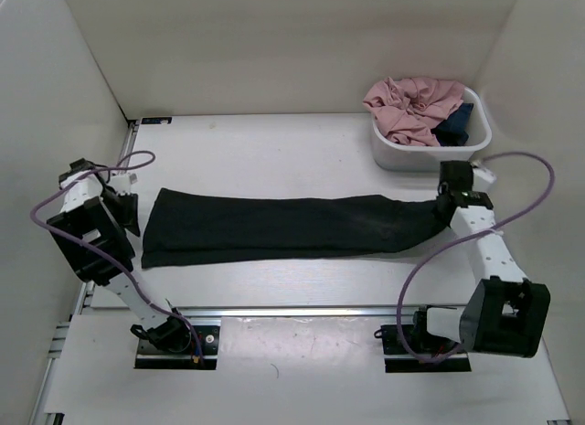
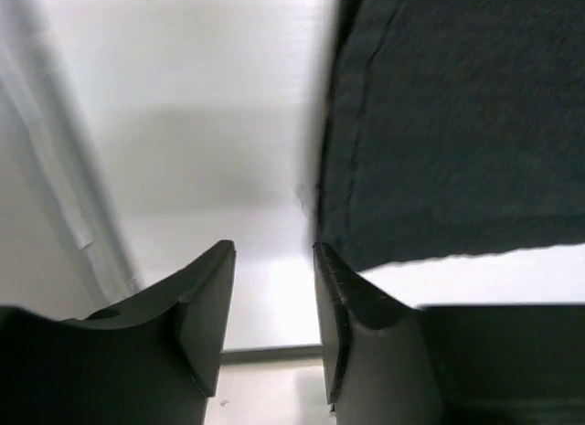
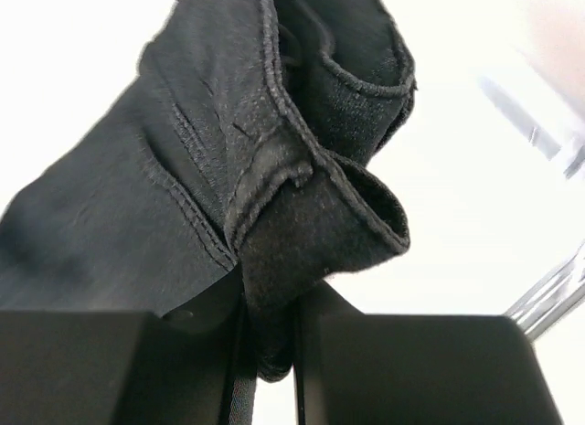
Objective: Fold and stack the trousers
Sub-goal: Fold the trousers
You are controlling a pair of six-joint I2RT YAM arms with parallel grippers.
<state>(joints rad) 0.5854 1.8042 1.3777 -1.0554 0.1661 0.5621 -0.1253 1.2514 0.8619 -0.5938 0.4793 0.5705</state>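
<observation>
White table (image 1: 274, 151), black trousers (image 1: 283, 226) stretched flat across it.
Right gripper (image 3: 268, 338) pinches their bunched right end — fingertips buried in cloth; left gripper (image 2: 274, 251) spread just beside the left end — contact unclear.

The right gripper (image 3: 271, 304) was closed on the trousers (image 3: 228, 151), with a thick fold of black cloth squeezed into the narrow gap between its two dark fingers (image 3: 402, 370). Above the fingertips the cloth spread up and to the left, showing stitched seams and a rolled hem that curled open just above the right finger. Behind it lay the white table (image 3: 466, 215), and to the far right of the fingers some pale shapes were too blurred to make out.
</observation>
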